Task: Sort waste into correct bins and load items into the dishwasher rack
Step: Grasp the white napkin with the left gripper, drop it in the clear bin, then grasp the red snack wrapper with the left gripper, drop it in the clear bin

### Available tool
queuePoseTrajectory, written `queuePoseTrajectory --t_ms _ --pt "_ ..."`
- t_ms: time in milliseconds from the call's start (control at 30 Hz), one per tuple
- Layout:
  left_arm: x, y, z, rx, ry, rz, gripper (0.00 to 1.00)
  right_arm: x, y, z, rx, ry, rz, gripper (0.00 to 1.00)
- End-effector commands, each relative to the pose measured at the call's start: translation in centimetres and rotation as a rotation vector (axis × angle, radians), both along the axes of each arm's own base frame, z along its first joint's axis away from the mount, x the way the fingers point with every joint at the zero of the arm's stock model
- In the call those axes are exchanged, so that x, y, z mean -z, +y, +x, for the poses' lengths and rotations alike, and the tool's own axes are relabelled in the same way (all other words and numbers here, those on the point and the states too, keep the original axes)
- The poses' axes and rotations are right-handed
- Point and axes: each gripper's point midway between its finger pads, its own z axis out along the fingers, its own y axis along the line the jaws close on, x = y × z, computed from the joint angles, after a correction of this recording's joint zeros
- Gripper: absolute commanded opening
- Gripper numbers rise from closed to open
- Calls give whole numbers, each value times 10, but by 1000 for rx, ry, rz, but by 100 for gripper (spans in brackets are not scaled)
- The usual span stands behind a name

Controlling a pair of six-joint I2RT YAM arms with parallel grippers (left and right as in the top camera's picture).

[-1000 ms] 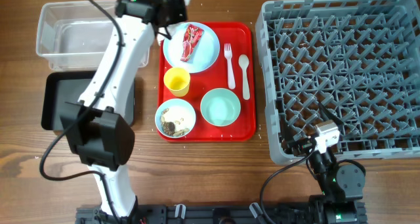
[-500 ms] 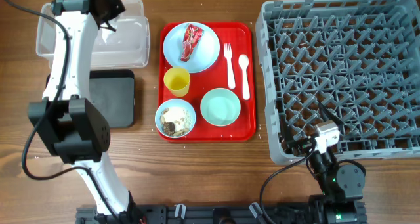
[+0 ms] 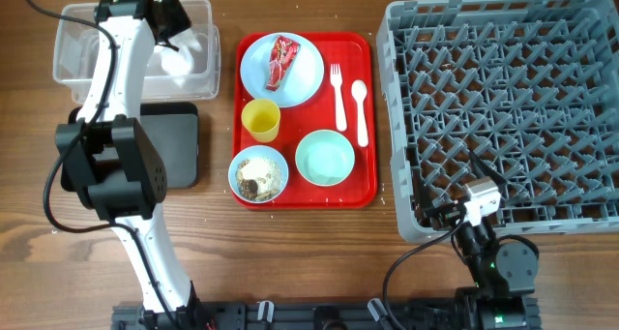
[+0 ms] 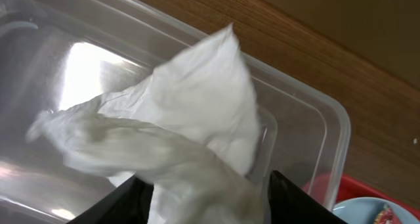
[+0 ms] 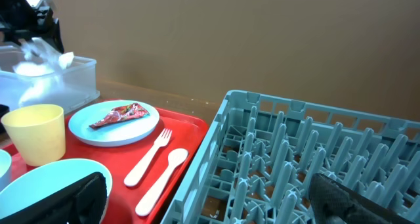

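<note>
1. White crumpled paper napkin (image 4: 190, 119) hangs over the clear plastic tub (image 4: 315, 119) at the table's far left, between the fingers of the left gripper (image 4: 203, 179).
2. Left fingers (image 4: 289, 198) stand well apart, the napkin loose in the gap and brushing them; whether any grip remains cannot be told.
3. Beside the tub, on its near side, lies the black tray (image 3: 174, 146).
4. On the red serving tray (image 3: 363, 190) sit a pale blue plate (image 3: 305, 74) bearing the red snack wrapper (image 3: 280, 59), a yellow cup (image 3: 260, 119), a bowl of food scraps (image 3: 258, 173), an empty bowl (image 3: 325, 159), a white fork (image 3: 338, 96) and a spoon (image 3: 361, 107).
5. Right gripper (image 5: 210, 204) rests at the near edge of the grey dishwasher rack (image 3: 503, 107), fingers spread wide, holding nothing.
</note>
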Motion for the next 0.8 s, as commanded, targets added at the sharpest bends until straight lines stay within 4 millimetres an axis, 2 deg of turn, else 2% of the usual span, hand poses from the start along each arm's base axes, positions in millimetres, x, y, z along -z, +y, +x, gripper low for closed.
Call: queuePoseTrajectory --t_ms 0,67,167,233,300,367,400,433,567,767 --pt "5 3 3 0 0 14 82 -2 1 -1 -9 -10 -5 100" --pt "0 1 4 31 -9 25 83 -2 1 -1 -9 -10 -5 100" --pt "-30 -29 9 187 -62 68 83 -2 1 -1 -9 -10 -5 100" --pt "-51 -64 11 302 -104 113 85 -2 1 -1 -8 -10 -5 100" --pt "-53 -111 8 452 -112 169 88 -2 1 -1 -9 -10 -5 100" --pt "-32 -153 5 556 -81 216 90 -2 1 -1 -9 -10 -5 100" --pt "-23 -162 4 580 -67 219 91 -2 1 -1 -8 -10 -5 100" --pt "-3 -175 3 608 -36 217 91 -2 1 -1 -9 -10 -5 100" --pt "49 -195 -2 655 50 207 93 -2 1 -1 -9 -10 -5 100" --pt "94 -210 -11 696 127 197 95 -2 1 -1 -9 -10 -5 100"
